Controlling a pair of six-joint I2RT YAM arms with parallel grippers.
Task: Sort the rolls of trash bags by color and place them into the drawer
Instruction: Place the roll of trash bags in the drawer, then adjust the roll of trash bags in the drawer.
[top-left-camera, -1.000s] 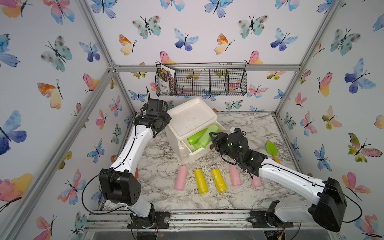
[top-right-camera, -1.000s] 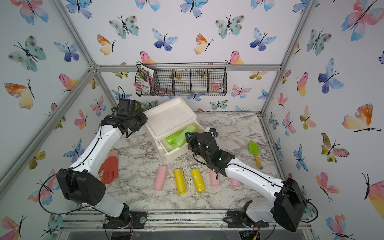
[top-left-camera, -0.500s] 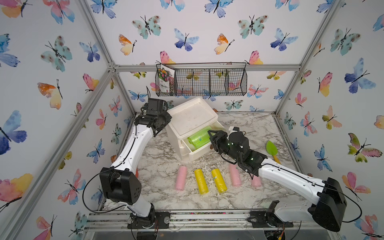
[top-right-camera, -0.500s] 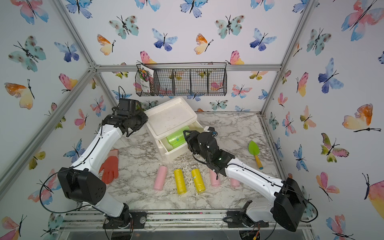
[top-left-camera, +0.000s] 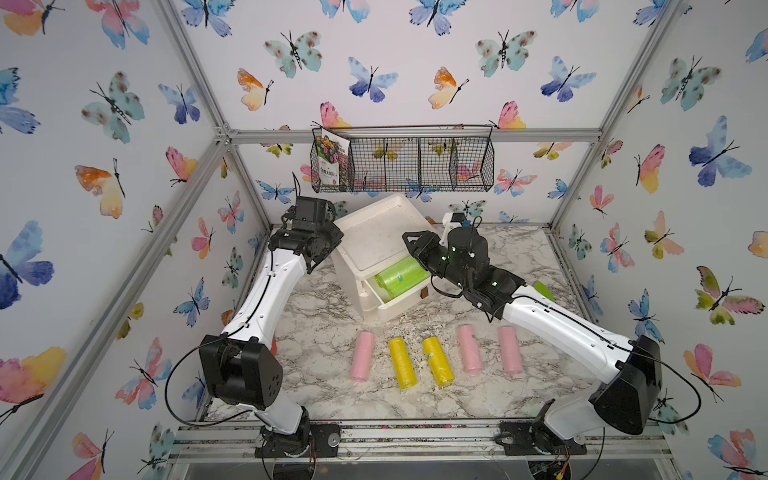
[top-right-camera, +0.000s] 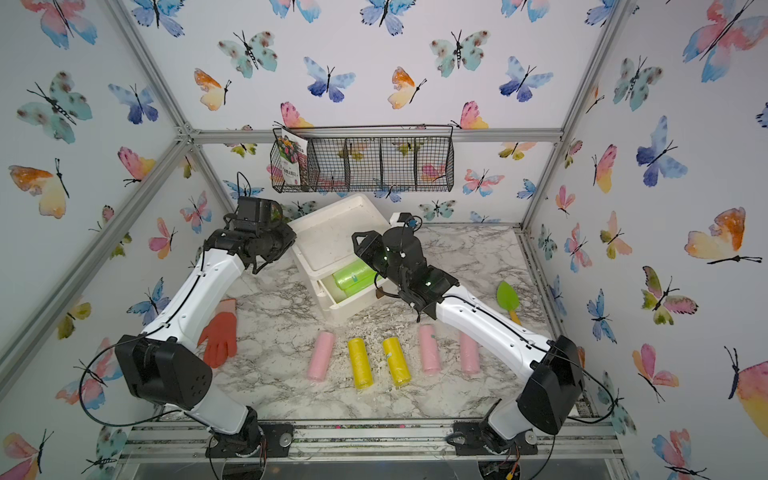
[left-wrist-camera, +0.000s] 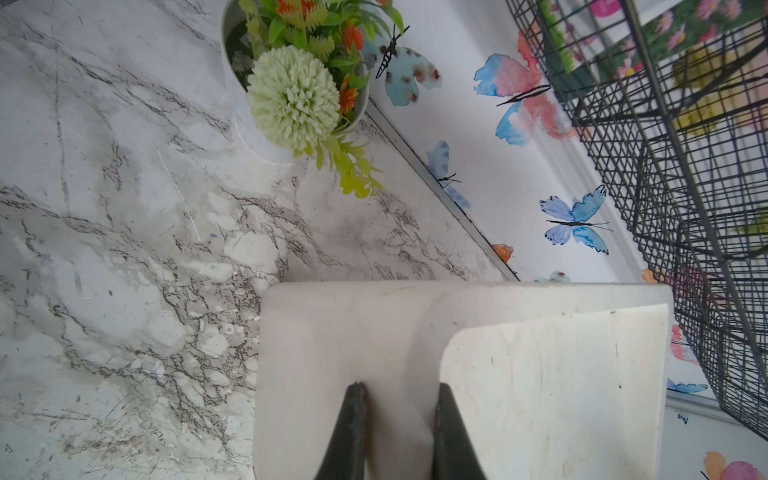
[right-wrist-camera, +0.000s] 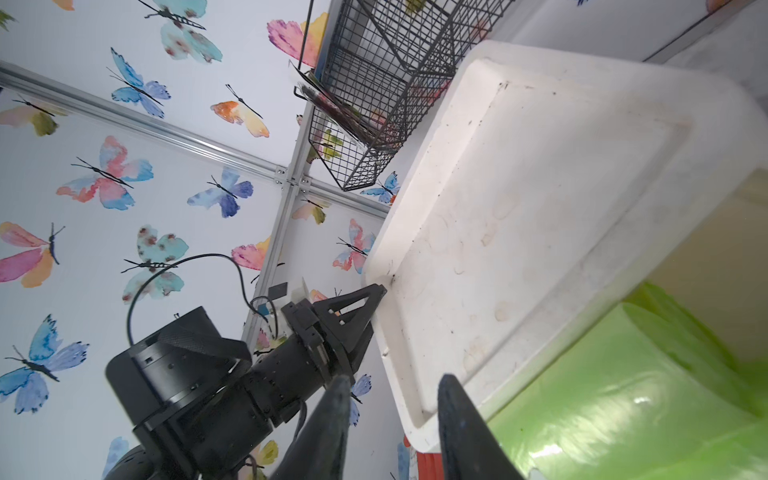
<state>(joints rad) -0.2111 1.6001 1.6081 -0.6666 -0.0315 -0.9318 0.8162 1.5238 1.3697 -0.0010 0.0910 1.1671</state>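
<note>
A white drawer unit (top-left-camera: 374, 237) stands at the back with its drawer (top-left-camera: 401, 305) pulled out, and light green rolls (top-left-camera: 401, 272) lie inside it. On the marble in front lie three pink rolls (top-left-camera: 361, 357) (top-left-camera: 470, 350) (top-left-camera: 510, 351) and two yellow rolls (top-left-camera: 402, 362) (top-left-camera: 437, 360), in a row. My left gripper (left-wrist-camera: 401, 392) is shut on the rim of the unit's left side. My right gripper (right-wrist-camera: 392, 380) hovers open above the unit's front edge, over the green rolls (right-wrist-camera: 623, 395), with nothing between its fingers.
A green trowel (top-right-camera: 509, 297) lies at the right, partly behind my right arm. An orange glove (top-right-camera: 220, 332) lies at the left. A black wire basket (top-left-camera: 403, 160) hangs on the back wall above the unit. A flower pot (left-wrist-camera: 291, 83) stands in the back left corner.
My right gripper let go of a green roll, which now lies in the drawer, and has lifted up and back over the unit. The left arm has not moved.
</note>
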